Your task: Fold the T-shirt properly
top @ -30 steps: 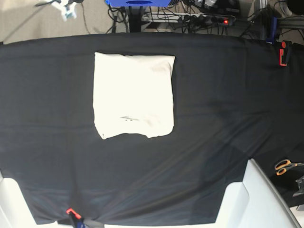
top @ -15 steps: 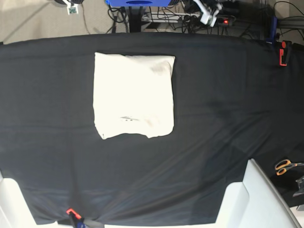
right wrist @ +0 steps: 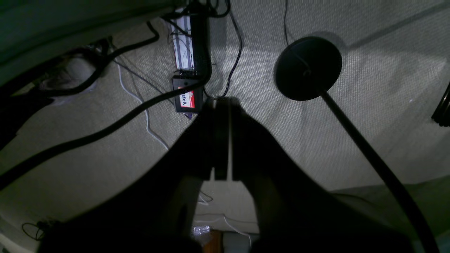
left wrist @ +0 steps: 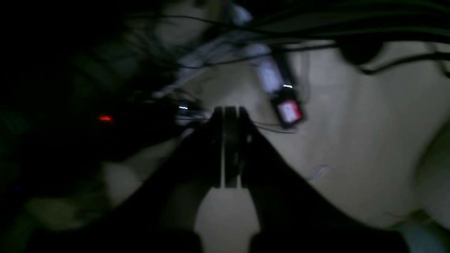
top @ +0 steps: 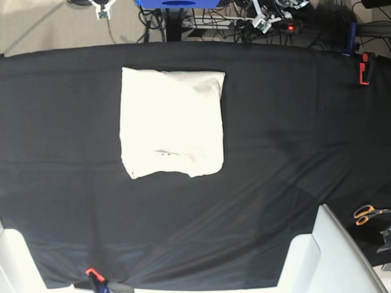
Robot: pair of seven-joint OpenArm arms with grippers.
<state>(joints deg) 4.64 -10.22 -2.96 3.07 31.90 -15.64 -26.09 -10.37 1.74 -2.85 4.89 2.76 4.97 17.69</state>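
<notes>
At the near edge of the bench (top: 256, 201), nothing of yours was touching the black cloth; only the white arm housings stood at the two near corners. Farther in, toward the far left part of the bench, the T-shirt (top: 172, 122) lay as a compact cream rectangle, flat, its edges fairly square, with one small dark mark near its near edge. Over the last second it had not shifted at all.

What had changed was beyond the far edge: your arms, which a second before showed only as small pale shapes past that edge, had come lower. The right wrist view looked down on carpet, cables and a round black stand base, and there the right end effector (right wrist: 220, 138) had its jaws pressed together with nothing between them. The left wrist view was dark and blurred, yet the left end effector (left wrist: 230, 147) showed the same: jaws together, empty, over the floor and a power strip.

You can read that as the fold being finished, or nearly so: the shirt looked settled and both arms had left it. If you wanted it neater, only the slightly uneven near edge seemed worth another pass.
</notes>
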